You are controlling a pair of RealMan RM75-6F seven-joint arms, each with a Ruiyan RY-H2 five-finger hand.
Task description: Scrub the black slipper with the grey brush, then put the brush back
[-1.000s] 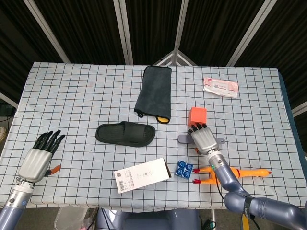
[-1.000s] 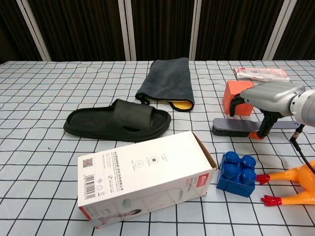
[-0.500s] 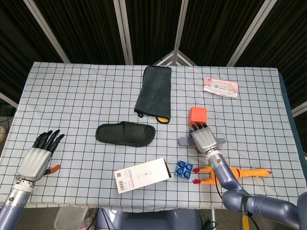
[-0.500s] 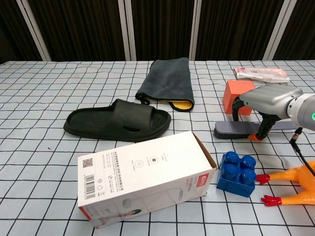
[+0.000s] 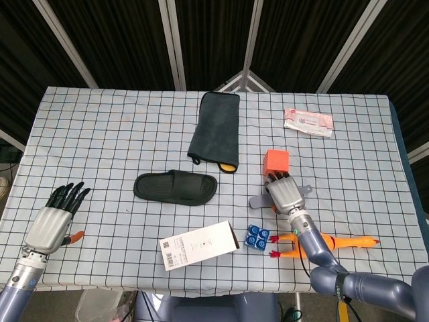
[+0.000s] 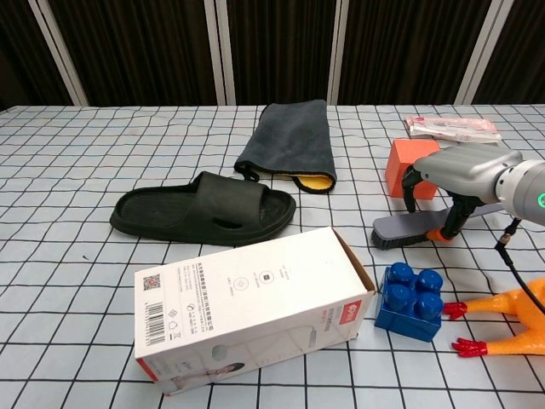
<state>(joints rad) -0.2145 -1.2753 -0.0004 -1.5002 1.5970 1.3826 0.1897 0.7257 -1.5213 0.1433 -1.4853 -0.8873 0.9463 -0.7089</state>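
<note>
Chest view shows the right hand (image 6: 460, 175) grasping the grey brush (image 6: 409, 231), tilted beside the orange cube (image 6: 407, 166), right of the black slipper (image 6: 204, 210); the left hand (image 5: 52, 218) rests released.

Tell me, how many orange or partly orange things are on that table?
3: an orange cube behind the right hand, a rubber chicken near the front right edge, and the grey cloth with its orange-yellow corner. Others may be hidden.

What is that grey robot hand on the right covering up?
Under the right hand lies the grey brush. Its bristled end and handle tip stick out; the middle is hidden by the hand. An orange cube sits just behind.
</note>
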